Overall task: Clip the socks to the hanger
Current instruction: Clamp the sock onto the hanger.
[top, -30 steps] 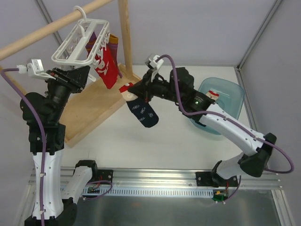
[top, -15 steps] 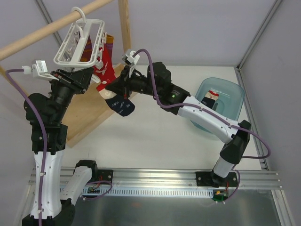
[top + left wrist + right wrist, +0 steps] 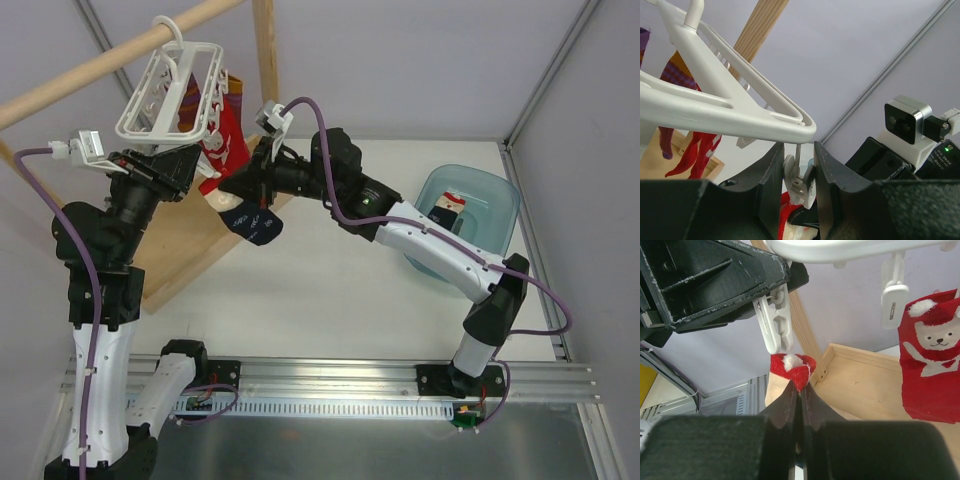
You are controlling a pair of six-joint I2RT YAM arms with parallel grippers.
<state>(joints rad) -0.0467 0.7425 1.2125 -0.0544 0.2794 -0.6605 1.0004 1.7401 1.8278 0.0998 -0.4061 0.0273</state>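
Pinched shut, the right gripper [image 3: 800, 386] has the red-and-white cuff of a dark navy speckled sock [image 3: 252, 222] nipped between its fingertips, just below a small white plastic clip [image 3: 775, 322]. Cuff and clip look slightly apart, though the angle makes contact hard to rule out. From the right wrist only the cuff shows, because the sock's foot is hidden beneath the black fingers. Overhead, the foot hangs below the wrist above the wooden base board [image 3: 190, 240].

The left gripper [image 3: 796, 170] is closed against that clip from both sides, under a corner of the white plastic grid-frame hanger [image 3: 715, 117]. Whether the clip's mouth is sprung open cannot be told. Overhead, the left fingers show just below the hanger's near corner.

A bright red sock with a white bear [image 3: 935, 365] and a purple-orange striped sock [image 3: 672, 75] hang nearby, both cut off. The second navy sock [image 3: 452, 205] lies in the translucent blue basin [image 3: 497, 205], mostly in view beside the right arm.
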